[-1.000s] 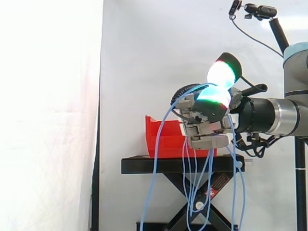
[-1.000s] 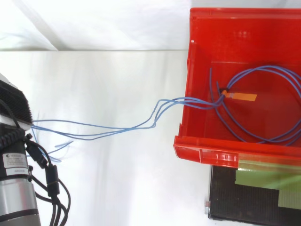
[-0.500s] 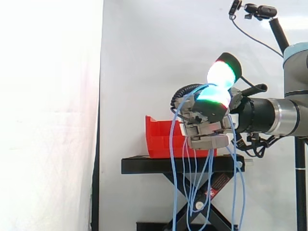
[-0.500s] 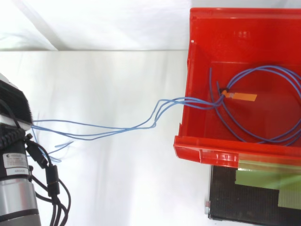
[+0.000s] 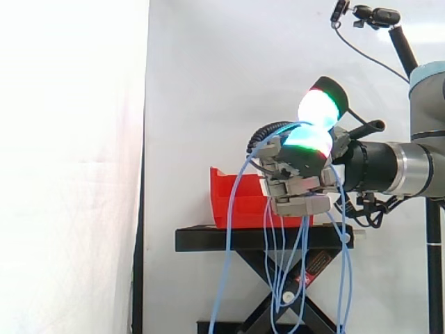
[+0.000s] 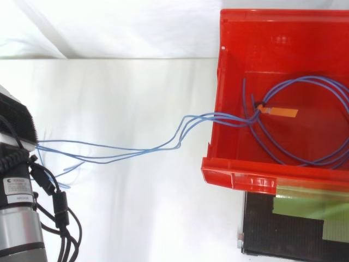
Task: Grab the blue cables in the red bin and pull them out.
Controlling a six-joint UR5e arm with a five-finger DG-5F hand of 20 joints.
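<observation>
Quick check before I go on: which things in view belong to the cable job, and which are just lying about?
Belong to the job:
- blue cables, trailing out over the bin's wall
- red bin
- hand, curled round the cables

Just lying about:
- black stand under the bin
- orange tag in the bin
- green tape on the stand
- camera on its pole

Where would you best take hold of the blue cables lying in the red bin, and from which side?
Grip the blue cables where their strands bunch and cross beside the orange tag, coming straight down from above. They lie flat on the floor of the red bin, whose walls would likely block a sideways reach. The hand holds their outer run.
</observation>
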